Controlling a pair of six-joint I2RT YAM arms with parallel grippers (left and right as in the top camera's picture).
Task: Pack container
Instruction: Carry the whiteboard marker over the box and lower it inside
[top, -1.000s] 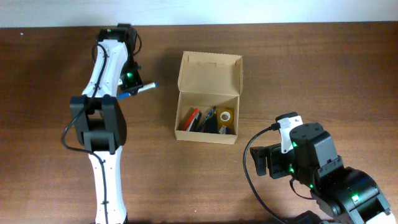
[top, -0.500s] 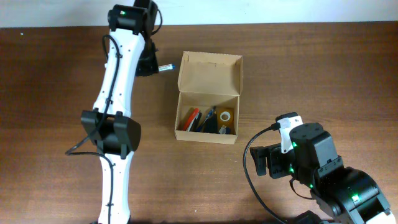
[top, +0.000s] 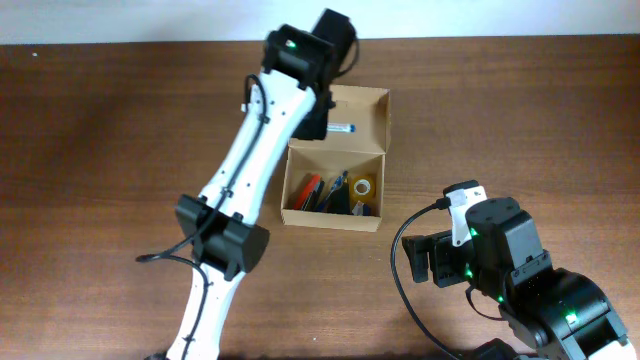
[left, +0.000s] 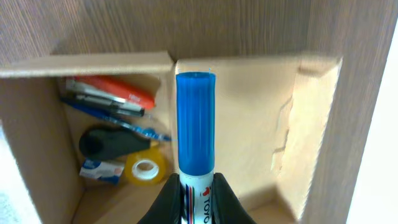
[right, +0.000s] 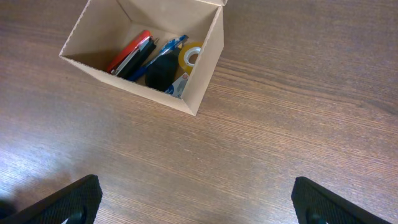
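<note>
The tan cardboard container (top: 335, 218) stands open mid-table, its flap lid (top: 340, 108) folded back. Inside lie a red object, blue pens, a black object and a yellow tape roll (top: 363, 186). My left gripper (top: 322, 128) is shut on a white marker with a blue cap (top: 343, 128), held over the open lid. In the left wrist view the marker (left: 196, 124) points over the lid, with the container's contents (left: 118, 140) to the left. My right gripper (right: 193, 202) is open and empty, above bare table near the container (right: 124, 78).
The brown wooden table (top: 100, 150) extends all round the container. A white wall strip runs along the far edge. The right arm's body (top: 520, 275) sits at the front right.
My left gripper has swung right with the marker, from left of the container to over its open lid. The right arm has not moved.
</note>
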